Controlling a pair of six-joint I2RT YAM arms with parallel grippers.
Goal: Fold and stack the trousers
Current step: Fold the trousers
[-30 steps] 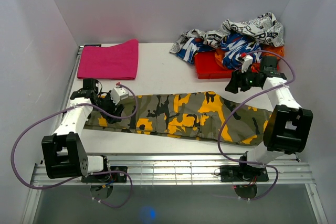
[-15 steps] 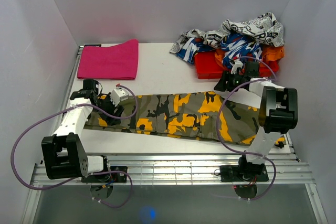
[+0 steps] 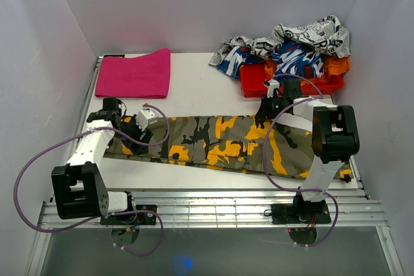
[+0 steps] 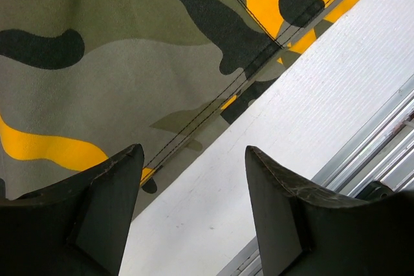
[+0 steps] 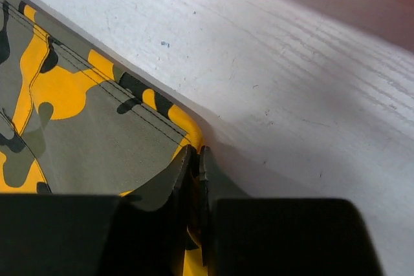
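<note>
The camouflage trousers [image 3: 220, 141] lie flat and stretched sideways across the table's near half. My left gripper [image 3: 137, 138] hovers over their left end. In the left wrist view it [image 4: 193, 159] stands open, one finger above the trousers' [image 4: 129, 63] stitched near edge and the other above bare white table. My right gripper [image 3: 262, 116] is down at the trousers' far edge, right of the middle. In the right wrist view it [image 5: 198, 154] is shut on the yellow hem of the trousers [image 5: 97, 134], with the cloth pinched between the fingers.
A folded pink cloth [image 3: 134, 74] lies at the back left. A heap of patterned garments [image 3: 291, 46] sits on red and orange items [image 3: 259, 82] at the back right, close behind the right arm. A metal rail [image 3: 226, 208] runs along the near edge.
The right arm has swung left from the garment heap down to the trousers' far edge, and its gripper has shut on the hem. The left arm has stayed put.
</note>
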